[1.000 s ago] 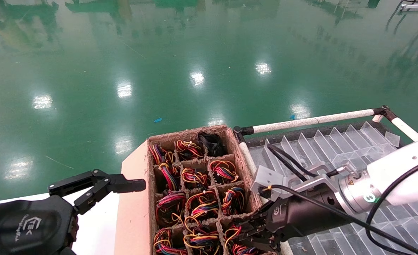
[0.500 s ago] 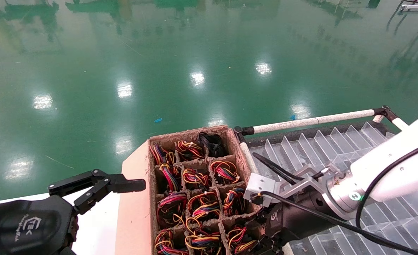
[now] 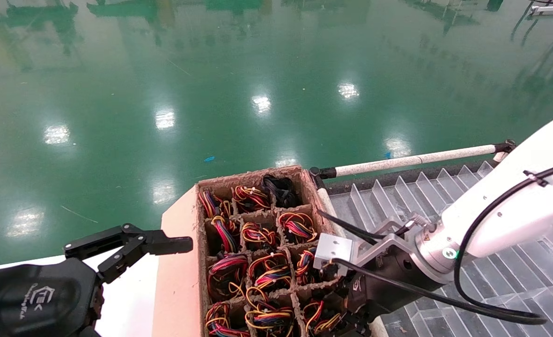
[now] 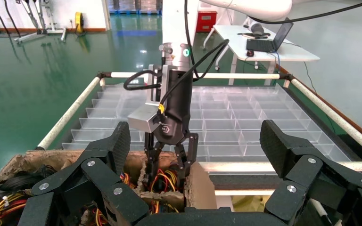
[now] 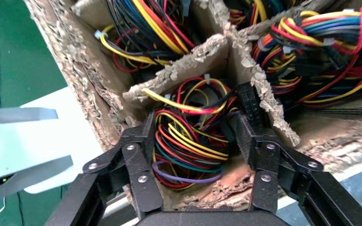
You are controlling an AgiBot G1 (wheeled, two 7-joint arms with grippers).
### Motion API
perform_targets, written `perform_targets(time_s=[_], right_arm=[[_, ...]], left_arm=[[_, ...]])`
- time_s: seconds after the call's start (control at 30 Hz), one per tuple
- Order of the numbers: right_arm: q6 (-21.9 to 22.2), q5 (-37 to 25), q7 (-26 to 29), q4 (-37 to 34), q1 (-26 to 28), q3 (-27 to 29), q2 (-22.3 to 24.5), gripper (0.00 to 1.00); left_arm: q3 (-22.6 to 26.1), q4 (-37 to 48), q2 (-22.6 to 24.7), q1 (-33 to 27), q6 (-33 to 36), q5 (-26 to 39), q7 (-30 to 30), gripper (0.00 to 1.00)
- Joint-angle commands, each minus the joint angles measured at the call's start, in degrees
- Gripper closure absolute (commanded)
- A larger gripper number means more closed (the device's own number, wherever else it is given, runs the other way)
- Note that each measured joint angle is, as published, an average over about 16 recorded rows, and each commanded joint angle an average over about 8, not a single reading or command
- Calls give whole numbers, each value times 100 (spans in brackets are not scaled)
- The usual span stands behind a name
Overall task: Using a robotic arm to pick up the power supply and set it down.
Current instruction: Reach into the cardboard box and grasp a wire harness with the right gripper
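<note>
The right claw [image 5: 195, 141] reaches down into a cell at the near right corner of the cardboard crate [image 3: 257, 175], its fingers [image 5: 139, 155] spread wide on either side of a tied wire bundle [image 5: 188, 141] – red, yellow, black and purple strands coiled between them. They flank the bundle and are starting to close on it; the power supply under the wires is hidden, so only its bundle shows, sitting in that cell directly between the claw's tips. The white robotic arm [image 3: 515, 206] slants in from the right above a clear divided tray [image 3: 491, 281]. The left claw [image 3: 131, 245] hangs parked to the crate's left over the white surface [image 3: 131, 299], fingers spread and empty. Farther cells hold similar bundles – beyond lies the green floor [image 3: 210, 70]
</note>
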Motion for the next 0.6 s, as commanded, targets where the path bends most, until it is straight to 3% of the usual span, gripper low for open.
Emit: perform_targets(time_s=[0.03, 0.6], right_arm=[[2, -10, -37, -73, 30, -52, -49, 100], [61, 64, -323, -233, 181, -225, -134, 100]], left_arm=[[0, 0, 0, 0, 0, 0, 0, 0], [4, 0, -2, -1, -2, -3, 2, 0]])
